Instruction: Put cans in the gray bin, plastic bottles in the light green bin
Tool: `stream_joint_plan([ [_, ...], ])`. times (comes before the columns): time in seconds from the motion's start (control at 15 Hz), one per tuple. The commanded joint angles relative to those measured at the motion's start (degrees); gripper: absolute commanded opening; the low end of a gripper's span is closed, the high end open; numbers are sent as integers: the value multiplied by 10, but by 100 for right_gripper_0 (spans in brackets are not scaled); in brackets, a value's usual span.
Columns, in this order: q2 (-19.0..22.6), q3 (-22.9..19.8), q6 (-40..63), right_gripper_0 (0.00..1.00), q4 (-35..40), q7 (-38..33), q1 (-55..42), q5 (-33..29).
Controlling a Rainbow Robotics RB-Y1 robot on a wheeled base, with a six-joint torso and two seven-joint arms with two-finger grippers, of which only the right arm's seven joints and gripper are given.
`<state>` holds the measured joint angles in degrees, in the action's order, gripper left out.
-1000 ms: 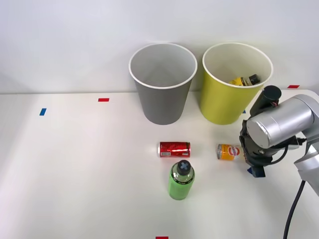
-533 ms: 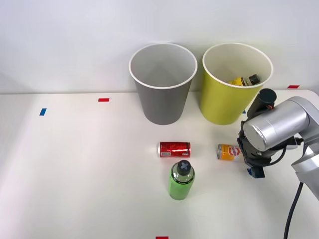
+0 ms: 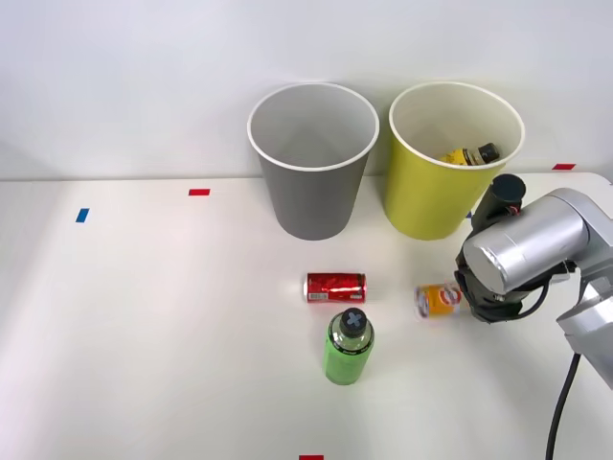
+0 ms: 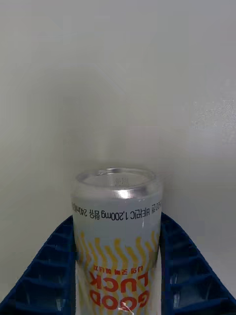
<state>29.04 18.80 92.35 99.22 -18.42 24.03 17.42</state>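
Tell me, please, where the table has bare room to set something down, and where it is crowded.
Free: the wide stretch on the left, from the gray bin and green bottle out past the blue tape mark. Crowded: the middle right, where the red can, the bottle, the orange can and the right gripper sit close.

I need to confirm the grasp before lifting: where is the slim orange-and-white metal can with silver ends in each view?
Front view: the slim orange-and-white metal can lies on its side on the white table, right of the short red can, against the right gripper.
Right wrist view: the can sits between the blue ribbed fingers, silver end pointing away.
Shared landmark: the can's silver end and the white table.
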Motion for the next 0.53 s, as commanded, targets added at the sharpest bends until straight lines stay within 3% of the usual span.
stream_joint_plan([
  [0.07,1,1,0,0,0,31,0,-5],
  [0.33,4,1,-1,0,15,123,-14,-42],
  [0.53,30,1,-17,0,112,216,-72,-90],
])
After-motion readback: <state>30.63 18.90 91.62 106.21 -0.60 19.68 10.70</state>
